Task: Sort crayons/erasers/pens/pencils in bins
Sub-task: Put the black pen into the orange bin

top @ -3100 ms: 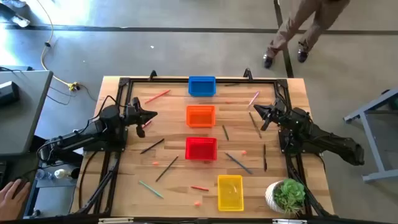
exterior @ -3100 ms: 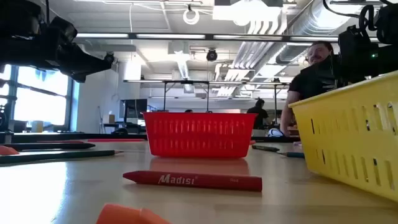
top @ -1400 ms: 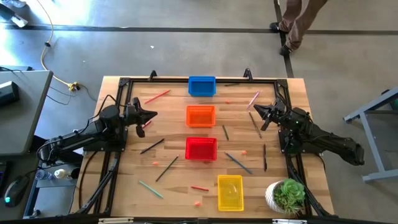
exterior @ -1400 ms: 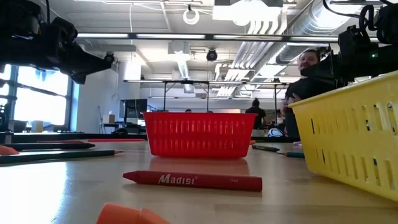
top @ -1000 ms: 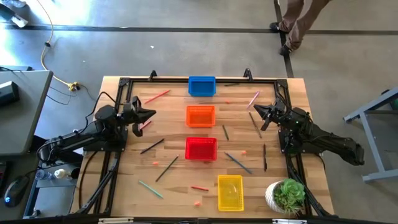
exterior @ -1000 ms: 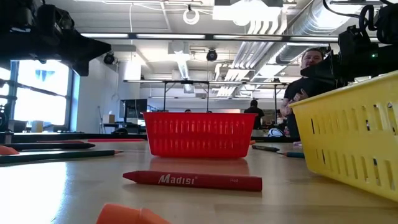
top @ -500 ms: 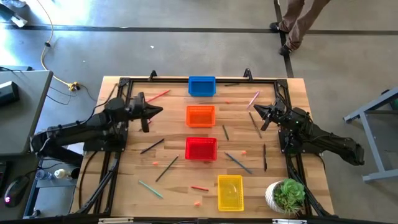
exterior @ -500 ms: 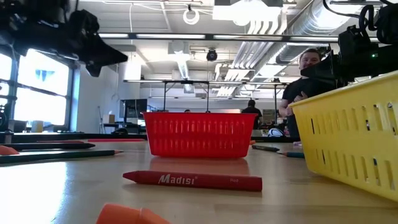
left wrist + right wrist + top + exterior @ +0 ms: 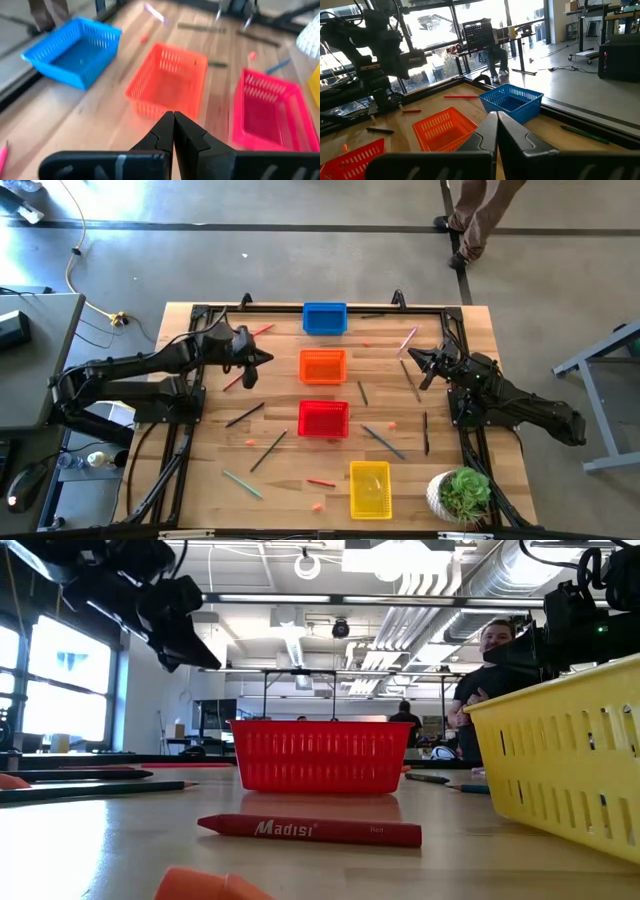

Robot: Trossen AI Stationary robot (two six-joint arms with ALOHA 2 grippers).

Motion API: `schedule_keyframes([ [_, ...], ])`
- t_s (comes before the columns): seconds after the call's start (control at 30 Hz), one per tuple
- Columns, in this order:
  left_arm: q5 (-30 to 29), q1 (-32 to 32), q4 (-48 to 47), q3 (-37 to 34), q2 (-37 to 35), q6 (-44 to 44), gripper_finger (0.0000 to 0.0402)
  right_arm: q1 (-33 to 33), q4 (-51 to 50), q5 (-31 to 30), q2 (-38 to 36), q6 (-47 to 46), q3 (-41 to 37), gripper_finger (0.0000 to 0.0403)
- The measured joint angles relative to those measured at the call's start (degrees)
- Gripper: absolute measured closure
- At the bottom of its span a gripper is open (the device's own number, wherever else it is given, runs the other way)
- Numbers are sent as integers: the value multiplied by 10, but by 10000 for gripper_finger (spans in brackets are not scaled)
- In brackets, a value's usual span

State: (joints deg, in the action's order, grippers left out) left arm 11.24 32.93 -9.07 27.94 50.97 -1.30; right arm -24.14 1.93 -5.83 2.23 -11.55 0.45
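Four mesh baskets stand in a row down the table's middle: blue [image 9: 324, 318] farthest, then orange [image 9: 322, 366], red [image 9: 323, 418], and yellow [image 9: 369, 488] nearest. Several thin sticks lie scattered on the wood, among them a red crayon [image 9: 310, 830]. Tiny orange-red erasers [image 9: 249, 443] [image 9: 318, 506] [image 9: 392, 424] lie loose. My left gripper [image 9: 264, 358] hovers shut and empty just left of the orange basket [image 9: 170, 80]. My right gripper [image 9: 416, 360] waits shut and empty at the right side.
A potted plant [image 9: 462, 493] stands at the near right corner. A black frame [image 9: 200, 315] runs along the table's edges. A person [image 9: 480, 220] walks beyond the far edge, and the same person [image 9: 490, 670] shows behind the yellow basket in the low view.
My left gripper has gone toward the table's right, closing on the orange basket, its arm stretching out. It has stayed shut. The pink stick that lay beneath it is still partly covered. My right arm has kept still.
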Motion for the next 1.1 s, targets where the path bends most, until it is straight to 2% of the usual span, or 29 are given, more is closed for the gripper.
schedule_keyframes([
  [0.13, -19, -25, -87, 42, 15, 0, 401, 0, 0, 0, 0, 0, 0, 402],
  [0.27, -90, -87, -166, 61, 22, -10, 401, 0, 0, 0, 0, 0, 0, 402],
  [0.37, -141, -150, -193, 62, 22, -58, 401, 0, 0, 0, 0, 0, 0, 402],
  [0.7, -239, -343, -240, 62, 36, -221, 401, 0, 0, 0, 0, 0, 0, 402],
  [0.9, -241, -397, -247, 62, 83, -309, 402, 0, 0, 0, 0, 0, 0, 402],
  [1.1, -223, -405, -270, 62, 123, -351, 400, 0, 0, 0, 0, 0, 0, 402],
])
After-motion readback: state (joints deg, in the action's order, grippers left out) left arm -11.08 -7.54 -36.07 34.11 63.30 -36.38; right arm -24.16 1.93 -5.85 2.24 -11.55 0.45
